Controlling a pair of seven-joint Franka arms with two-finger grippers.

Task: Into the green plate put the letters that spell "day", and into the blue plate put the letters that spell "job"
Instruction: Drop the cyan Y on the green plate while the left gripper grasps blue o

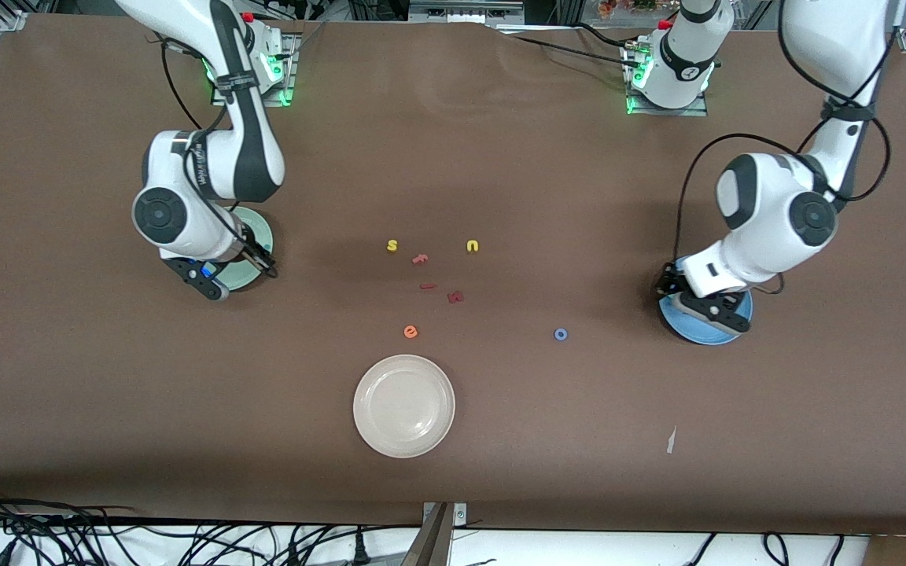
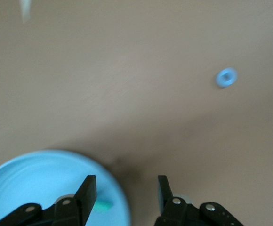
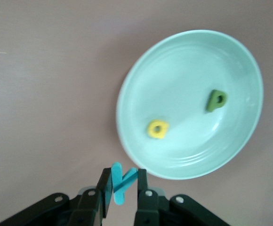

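Note:
My right gripper (image 3: 124, 175) is shut on the teal "y" (image 3: 121, 184), just off the rim of the green plate (image 3: 188, 61). In that plate lie the yellow "a" (image 3: 157, 129) and the dark green "d" (image 3: 216, 100). My left gripper (image 2: 126, 181) stands open over the edge of the blue plate (image 2: 33, 179), and a teal letter (image 2: 103, 205), the "j", lies in the plate beside one finger. The blue "o" (image 1: 561, 334) lies on the table between the blue plate (image 1: 693, 330) and the middle. Which reddish letter is the "b" I cannot tell.
Mid-table lie a yellow "s" (image 1: 392, 245), a yellow "u" (image 1: 473, 246), a pink "f" (image 1: 420, 258), two reddish pieces (image 1: 428, 286) (image 1: 455, 296) and an orange "e" (image 1: 410, 332). A cream-white plate (image 1: 404, 406) sits nearer the front camera. A paper scrap (image 1: 671, 440) lies near the front edge.

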